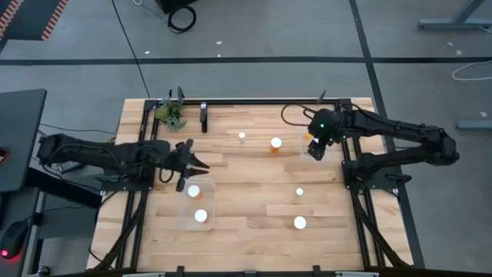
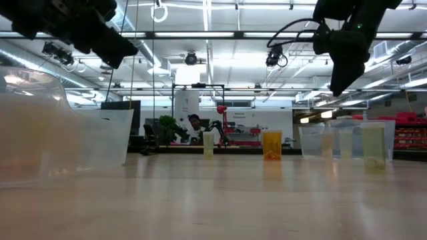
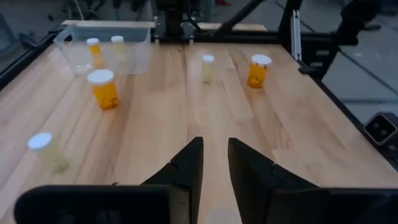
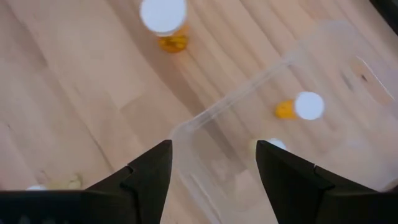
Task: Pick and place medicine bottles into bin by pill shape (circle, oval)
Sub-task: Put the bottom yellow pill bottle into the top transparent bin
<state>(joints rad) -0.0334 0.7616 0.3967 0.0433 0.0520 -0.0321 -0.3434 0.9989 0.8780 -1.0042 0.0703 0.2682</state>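
The left gripper hovers over the table at about nine o'clock from its centre, just above the near-left clear bin. Its fingers stand a narrow gap apart with nothing between them. Two white-capped medicine bottles sit inside that bin: one right under the gripper's tips, the other at six o'clock from it.

The right gripper hangs above the far-right clear bin, at about two o'clock from the table's centre. Its fingers are spread wide and empty. In its wrist view an amber bottle lies in that bin, with another white cap just beside it.

Four bottles stand loose on the wood. An orange one is at one o'clock from the centre, with a pale, slimmer one at nine o'clock from it. A small pale bottle stands at four o'clock from the centre, and a wider-capped one at six o'clock from that.

A small green plant sits at the table's eleven o'clock corner
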